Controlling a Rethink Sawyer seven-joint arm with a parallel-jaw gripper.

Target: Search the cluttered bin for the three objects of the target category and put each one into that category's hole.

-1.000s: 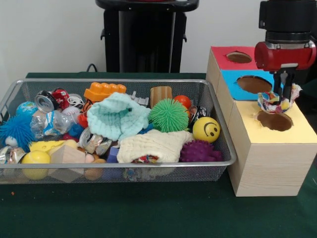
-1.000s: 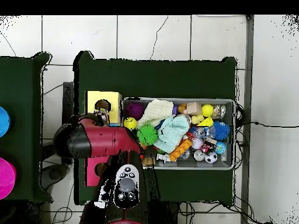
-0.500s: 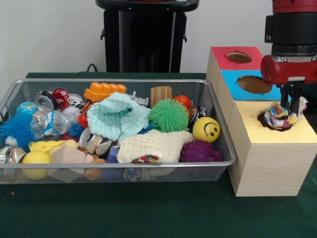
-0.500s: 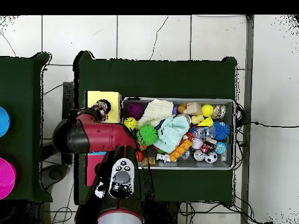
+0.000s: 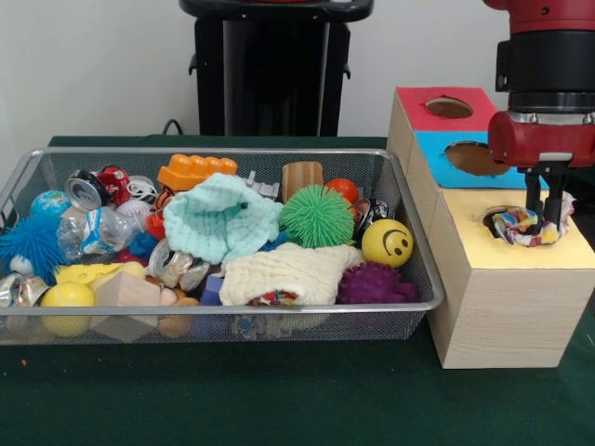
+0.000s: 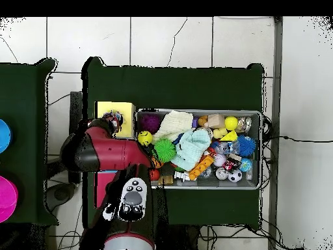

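Note:
My gripper stands over the hole in the yellow top of the largest wooden box. It is shut on a printed white wad, which sits low in the hole's mouth, partly sunk in. In the overhead view the gripper is above the yellow box, left of the bin. The wire-mesh bin is full of clutter. A scrap of printed cloth peeks from under a cream knitted cloth at its front.
Blue-topped and red-topped boxes stand behind the yellow one. The bin holds a mint knitted cloth, green and purple spiky balls, a yellow smiley ball, cans and blocks. The pedestal is behind.
The gripper has moved the wad from above the hole's far edge down into the hole's mouth. The arm has shifted slightly. The bin's contents have not moved.

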